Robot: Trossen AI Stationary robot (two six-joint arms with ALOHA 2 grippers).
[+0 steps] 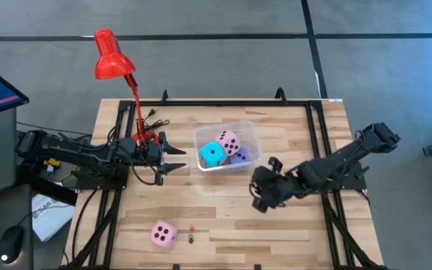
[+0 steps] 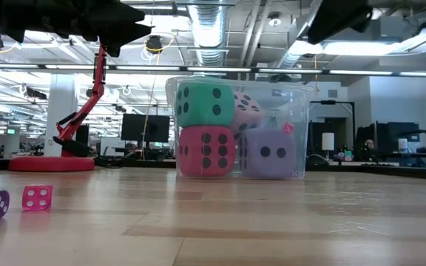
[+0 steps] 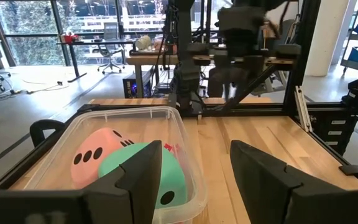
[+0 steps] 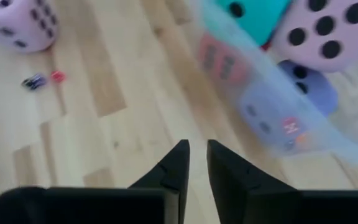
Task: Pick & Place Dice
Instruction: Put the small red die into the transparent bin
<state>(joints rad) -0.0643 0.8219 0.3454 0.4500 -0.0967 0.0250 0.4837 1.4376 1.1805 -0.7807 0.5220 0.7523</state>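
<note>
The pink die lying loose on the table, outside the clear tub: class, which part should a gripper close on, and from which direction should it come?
Probably from straight above, closing on two opposite flat side faces of the pink die. It sits flat on the table with open wood around it; only two tiny dice lie beside it. The right gripper is nearly closed, the left gripper open by the tub.

The wooden table (image 1: 291, 225) holds a few things. A clear plastic box (image 1: 250, 133) sits close to the middle, a bit nearer the far edge. One pink dice (image 1: 163, 234) lies by itself on the wood near the front edge, toward the left side. Just beside it are two very tiny dice (image 1: 191, 235), too small to make out well. A red lamp (image 1: 112, 58) stands by the far left corner.
</note>
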